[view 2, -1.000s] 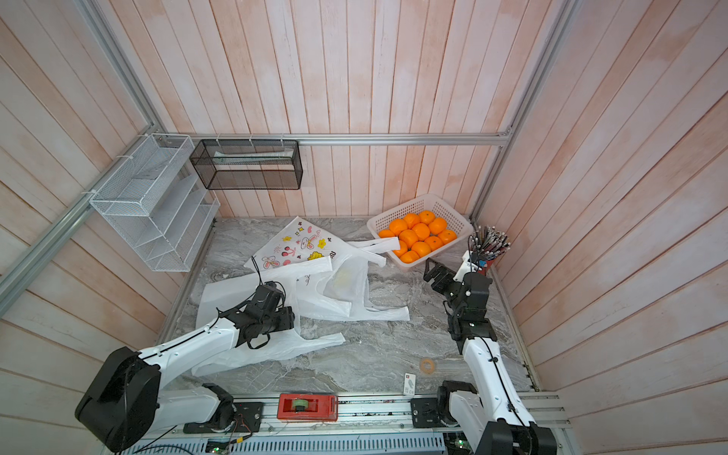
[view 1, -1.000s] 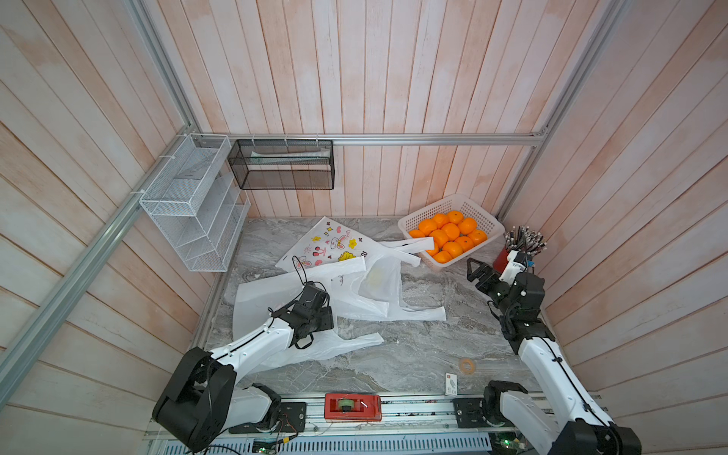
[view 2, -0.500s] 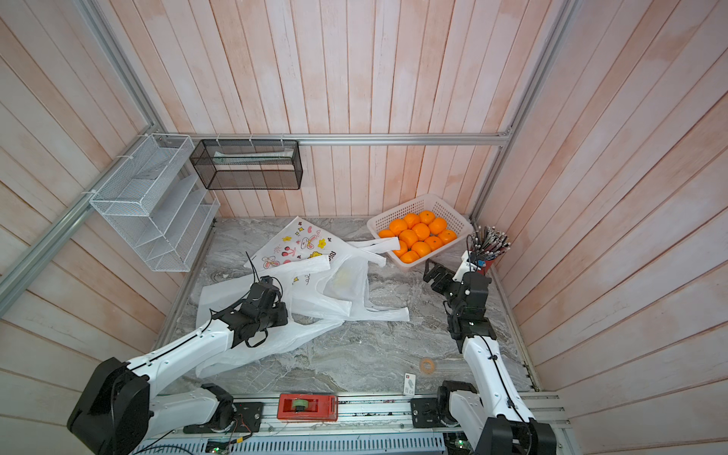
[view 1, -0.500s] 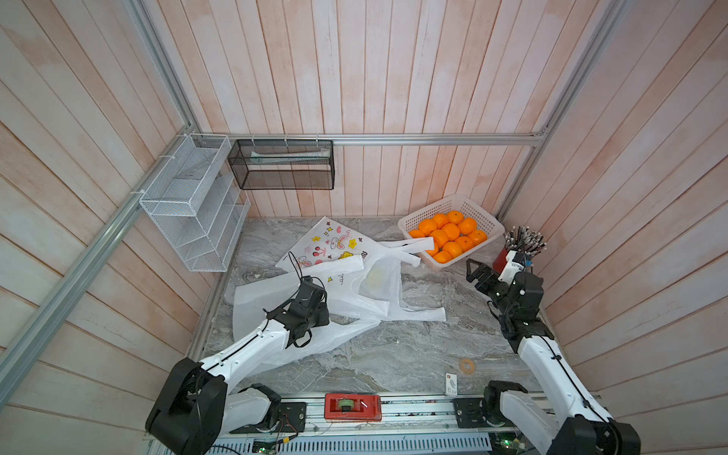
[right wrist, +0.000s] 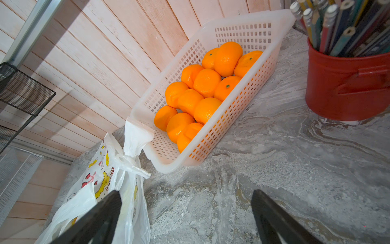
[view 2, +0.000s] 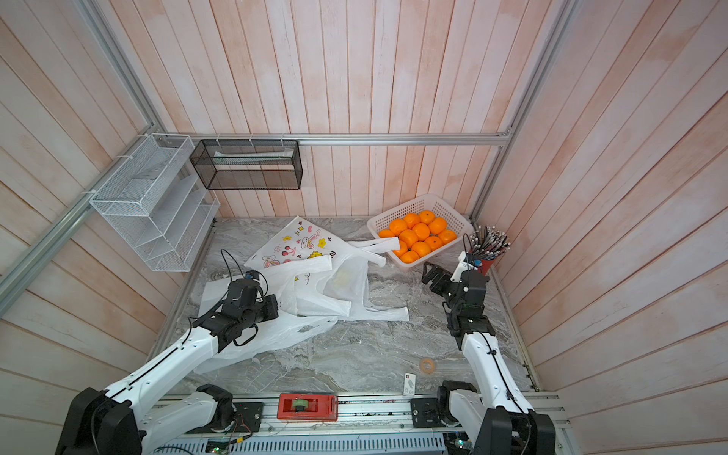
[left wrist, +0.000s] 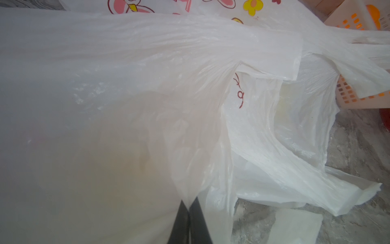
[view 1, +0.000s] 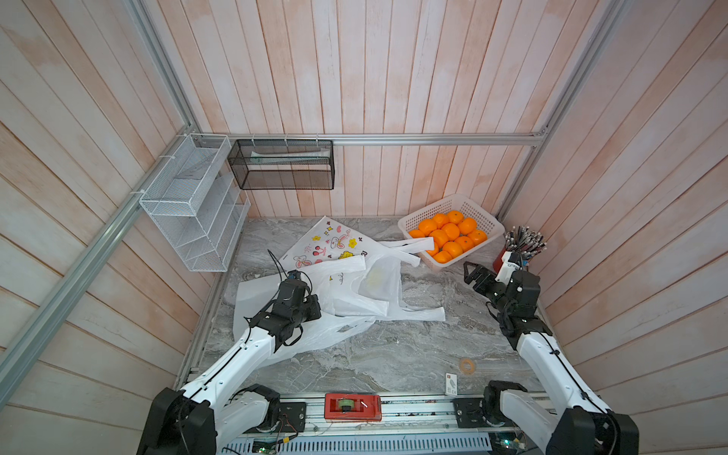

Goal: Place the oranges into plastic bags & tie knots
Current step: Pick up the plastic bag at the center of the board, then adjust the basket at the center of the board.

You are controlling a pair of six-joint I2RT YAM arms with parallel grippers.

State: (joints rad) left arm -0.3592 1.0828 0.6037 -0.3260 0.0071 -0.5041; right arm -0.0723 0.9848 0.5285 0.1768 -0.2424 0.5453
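While clamped on the thin translucent white plastic bag (left wrist: 126,84), raise left gripper (left wrist: 189,203) gently, avoiding tears; ready right gripper (right wrist: 185,193), jaws wide and empty, by glossy round oranges (right wrist: 206,82), far right.

- A robot test cell in a lab is shown: the bench (view 1: 394,354) is boxed in by plank walls (view 1: 354,78) set in an aluminium frame (view 1: 394,139).
- A left arm (view 1: 236,362) and a right arm (view 1: 551,366) are mounted on a rail (view 1: 413,409) at the bench's front edge.
- A white wire rack (view 1: 189,201) and a black mesh basket (view 1: 283,165) are hung from the frame.
- Household props are laid out: oranges (view 1: 445,236) in a white basket (view 1: 468,203), plastic bags (view 1: 354,291), and a red pencil cup (right wrist: 346,84).
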